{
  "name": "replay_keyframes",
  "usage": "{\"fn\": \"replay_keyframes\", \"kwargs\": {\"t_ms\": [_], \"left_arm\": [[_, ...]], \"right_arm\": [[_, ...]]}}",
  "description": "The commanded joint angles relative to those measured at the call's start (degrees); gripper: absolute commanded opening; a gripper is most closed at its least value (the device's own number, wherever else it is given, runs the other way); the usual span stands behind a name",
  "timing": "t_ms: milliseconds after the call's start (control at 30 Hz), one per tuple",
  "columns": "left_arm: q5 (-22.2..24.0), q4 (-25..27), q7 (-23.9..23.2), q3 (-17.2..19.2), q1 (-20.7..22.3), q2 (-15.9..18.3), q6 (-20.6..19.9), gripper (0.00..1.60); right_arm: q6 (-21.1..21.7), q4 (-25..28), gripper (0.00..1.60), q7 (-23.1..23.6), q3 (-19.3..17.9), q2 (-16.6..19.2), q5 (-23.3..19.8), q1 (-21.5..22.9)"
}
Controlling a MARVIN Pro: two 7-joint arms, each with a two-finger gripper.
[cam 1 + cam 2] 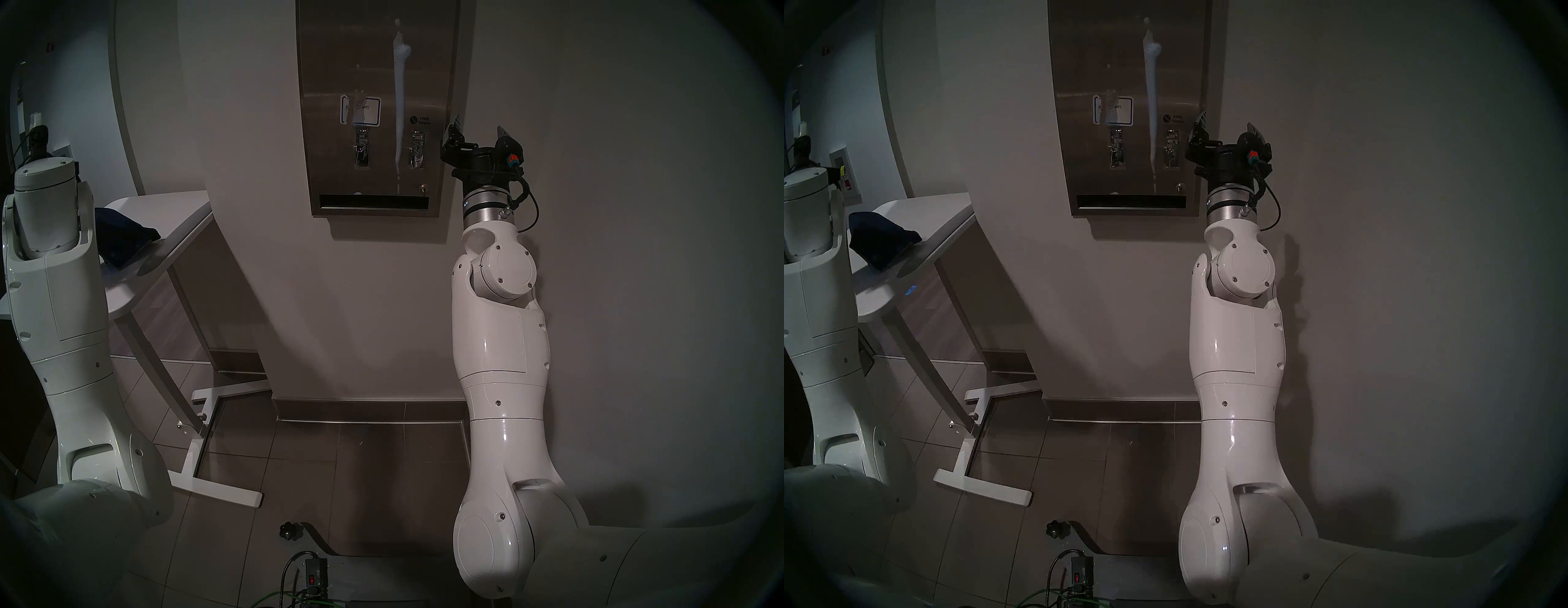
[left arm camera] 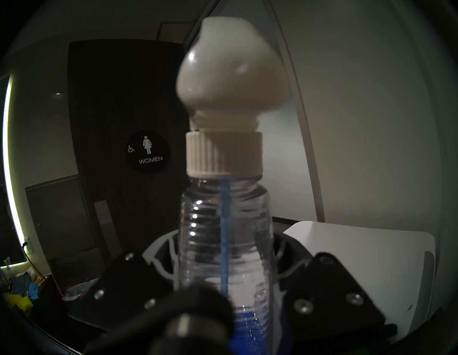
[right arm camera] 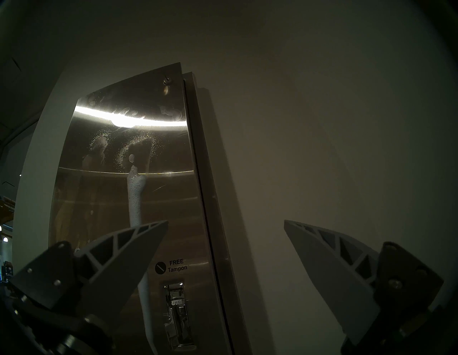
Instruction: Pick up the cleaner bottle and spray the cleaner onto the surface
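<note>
The cleaner bottle (image 2: 223, 223), clear plastic with a white nozzle and blue liquid low inside, stands upright in the left wrist view. My left gripper (image 2: 223, 260) is shut on its lower body. The head views show only part of that gripper and the bottle's white top, at the far left edge. The surface is a tall steel dispenser panel (image 1: 373, 106) (image 1: 1123, 106) (image 3: 99, 198) on the wall. A white foamy streak of cleaner (image 1: 399, 97) (image 1: 1151, 97) (image 3: 135, 198) runs down its middle. My right gripper (image 1: 479, 131) (image 1: 1227, 127) (image 3: 225, 221) points up just off the panel's right edge, open and empty.
A white table (image 1: 178, 212) stands at the left with a dark blue cloth (image 1: 123, 237) on it, its white feet (image 1: 220, 424) on the tiled floor. The left wrist view shows the tabletop (image 2: 359, 260) and a dark door with a WOMEN sign (image 2: 147, 151).
</note>
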State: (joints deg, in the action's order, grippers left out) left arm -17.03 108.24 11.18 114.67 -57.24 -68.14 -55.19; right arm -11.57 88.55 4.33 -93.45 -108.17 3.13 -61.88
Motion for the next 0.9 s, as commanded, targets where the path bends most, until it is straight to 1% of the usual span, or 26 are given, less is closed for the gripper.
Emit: {"fn": "replay_keyframes", "kwargs": {"t_ms": [0, 267, 500, 667, 700, 733, 767, 800, 867], "left_arm": [[1.77, 2.13, -0.39, 2.82, -0.77, -1.43, 2.43, 0.00], [3.79, -0.83, -1.26, 2.32, -0.18, -1.76, 5.21, 0.00], [4.93, -4.67, -2.06, 1.40, 1.50, -0.98, 7.60, 0.00], [5.35, -7.14, -2.73, 0.63, 2.31, 0.05, 8.48, 0.00], [5.43, -7.58, -2.80, 0.48, 2.54, 0.22, 8.55, 0.05], [5.62, -7.93, -2.95, 0.43, 2.73, 0.32, 8.73, 0.97], [5.68, -8.20, -2.93, 0.39, 2.93, 0.34, 8.81, 0.97], [5.73, -8.44, -2.90, 0.32, 3.08, 0.40, 8.97, 1.60], [5.80, -9.10, -2.82, 0.17, 3.55, 0.56, 9.29, 1.60]], "right_arm": [[-0.62, 1.94, 1.60, -0.16, 0.84, 0.13, -0.36, 1.63], [-0.61, 1.95, 1.60, -0.11, 0.78, 0.05, -0.30, 1.61], [-0.60, 1.95, 1.60, -0.02, 0.64, -0.13, -0.19, 1.59], [-0.60, 1.98, 1.60, 0.03, 0.58, -0.23, -0.13, 1.55], [-0.61, 1.86, 1.60, -0.09, 0.78, 0.11, -0.33, 1.66], [-0.60, 1.98, 1.60, 0.02, 0.58, -0.23, -0.14, 1.55], [-0.61, 1.91, 1.60, -0.04, 0.69, -0.04, -0.24, 1.61], [-0.61, 1.86, 1.60, -0.09, 0.78, 0.11, -0.34, 1.66], [-0.60, 1.93, 1.60, -0.02, 0.66, -0.09, -0.23, 1.59]]}}
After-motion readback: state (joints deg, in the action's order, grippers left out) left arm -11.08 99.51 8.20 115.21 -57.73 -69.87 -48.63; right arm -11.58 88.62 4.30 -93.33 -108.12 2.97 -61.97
